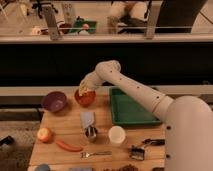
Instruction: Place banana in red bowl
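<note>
Reached over the worktop [67, 131] with the white arm [131, 91] to the red bowl [85, 99]; held the tool [85, 88] just above its rim, its jaws opening. Needed, seemingly: finishing the release before drawing back.

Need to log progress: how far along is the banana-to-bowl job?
Done: the banana is off the table. In hand: the tool hangs just over the red bowl, opening. Left: the release must be finished, and the tool drawn back.
</note>
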Action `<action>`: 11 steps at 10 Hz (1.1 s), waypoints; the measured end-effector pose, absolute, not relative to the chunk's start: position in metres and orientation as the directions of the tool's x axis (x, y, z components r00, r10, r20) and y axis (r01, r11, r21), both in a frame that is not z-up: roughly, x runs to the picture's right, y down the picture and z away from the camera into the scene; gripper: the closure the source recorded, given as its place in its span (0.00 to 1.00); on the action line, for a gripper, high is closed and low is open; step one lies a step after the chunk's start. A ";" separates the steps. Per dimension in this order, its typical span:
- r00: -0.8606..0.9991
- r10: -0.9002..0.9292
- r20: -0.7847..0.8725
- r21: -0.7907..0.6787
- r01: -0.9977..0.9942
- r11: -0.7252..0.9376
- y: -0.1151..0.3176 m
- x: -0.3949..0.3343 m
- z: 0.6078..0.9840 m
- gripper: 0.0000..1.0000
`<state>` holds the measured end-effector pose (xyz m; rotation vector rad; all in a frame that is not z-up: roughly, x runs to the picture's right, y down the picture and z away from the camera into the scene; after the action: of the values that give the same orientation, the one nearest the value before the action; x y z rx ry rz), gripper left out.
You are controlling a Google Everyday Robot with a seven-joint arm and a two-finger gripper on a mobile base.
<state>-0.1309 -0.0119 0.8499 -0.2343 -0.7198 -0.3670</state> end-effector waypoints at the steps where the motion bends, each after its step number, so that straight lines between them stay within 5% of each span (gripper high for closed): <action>1: 0.690 -0.250 0.680 -0.084 0.411 0.908 -0.012 -0.131 0.851 0.44; 4: 0.685 -0.253 0.683 -0.084 0.418 0.905 -0.011 -0.134 0.852 0.21; 11: 0.690 -0.276 0.669 -0.054 0.416 0.908 -0.014 -0.141 0.847 0.20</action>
<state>-0.1414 -0.0142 0.8470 -0.2087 -0.7111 -0.3897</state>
